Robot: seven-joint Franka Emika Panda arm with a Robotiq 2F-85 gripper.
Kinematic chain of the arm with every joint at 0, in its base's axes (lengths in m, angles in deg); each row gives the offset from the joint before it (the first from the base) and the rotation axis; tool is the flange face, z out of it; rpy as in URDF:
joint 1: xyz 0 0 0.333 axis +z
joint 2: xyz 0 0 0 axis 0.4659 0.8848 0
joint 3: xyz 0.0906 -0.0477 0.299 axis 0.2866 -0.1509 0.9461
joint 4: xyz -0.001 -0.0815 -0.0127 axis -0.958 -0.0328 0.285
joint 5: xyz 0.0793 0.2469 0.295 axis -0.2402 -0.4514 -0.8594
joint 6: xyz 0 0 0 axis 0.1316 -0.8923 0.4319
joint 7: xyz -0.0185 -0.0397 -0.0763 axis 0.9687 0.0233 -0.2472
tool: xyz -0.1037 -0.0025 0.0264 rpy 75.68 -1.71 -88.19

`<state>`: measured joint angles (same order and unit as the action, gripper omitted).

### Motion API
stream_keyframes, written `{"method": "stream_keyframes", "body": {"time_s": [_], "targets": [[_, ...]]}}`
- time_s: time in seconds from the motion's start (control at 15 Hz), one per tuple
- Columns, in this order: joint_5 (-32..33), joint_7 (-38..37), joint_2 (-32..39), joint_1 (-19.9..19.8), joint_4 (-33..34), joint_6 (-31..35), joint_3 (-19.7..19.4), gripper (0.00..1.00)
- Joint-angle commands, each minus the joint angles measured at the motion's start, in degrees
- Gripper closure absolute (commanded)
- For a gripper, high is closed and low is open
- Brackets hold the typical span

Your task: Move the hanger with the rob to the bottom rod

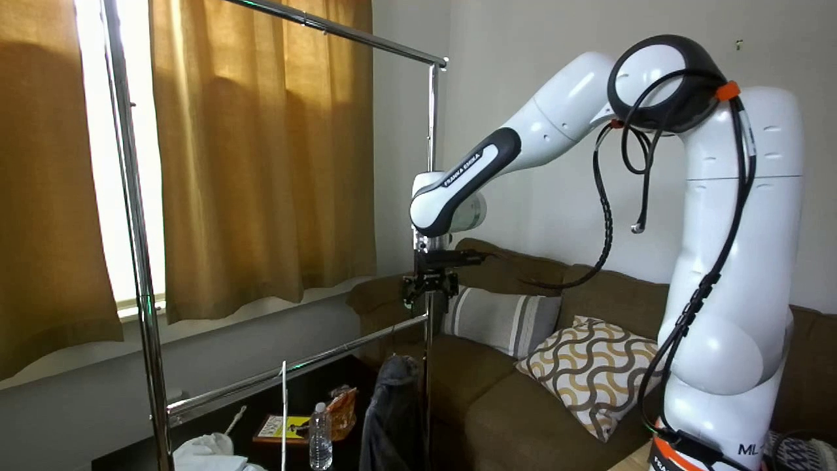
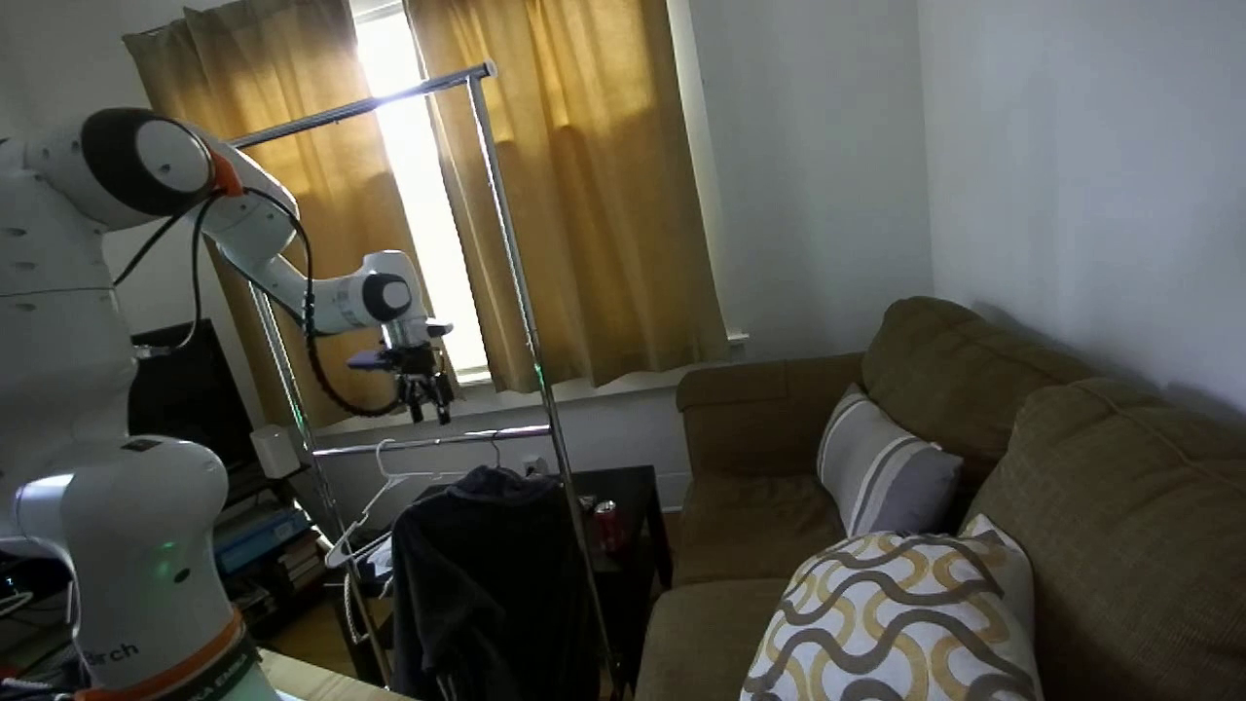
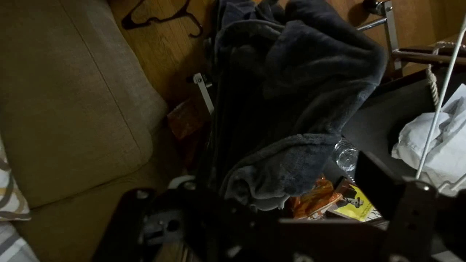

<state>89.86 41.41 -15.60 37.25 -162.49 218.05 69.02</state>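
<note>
Gripper spread wide, empty, higher than bottom rod. Hanger carrying dark robe appears hooked over rod; placement seems done. Risk: spread gripper dipping or sweeping sideways, snagging hanger, dropping robe.

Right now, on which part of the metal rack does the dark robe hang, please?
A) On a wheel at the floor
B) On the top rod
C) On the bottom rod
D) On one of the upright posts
C: in an exterior view the dark robe hangs below the bottom rod, with the hook of its hanger on that rod.
</note>
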Motion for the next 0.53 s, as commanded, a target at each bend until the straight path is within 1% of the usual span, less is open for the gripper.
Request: {"method": "stream_keyframes", "body": {"time_s": [0.0,0.13,0.27,0.33,0.47], "targets": [[1.33,-11.66,-10.95,0.47,-3.93,-9.54,0.9,0.0],[1.61,-18.11,-14.83,-0.28,-4.01,-15.41,2.13,0.0],[1.01,-22.08,-18.18,-0.71,-3.98,-20.12,3.22,0.0],[0.29,-17.61,-13.87,-0.9,-1.21,-17.74,2.81,0.0],[0.21,-18.08,-15.41,-0.97,-1.12,-18.5,3.28,0.0]]}}
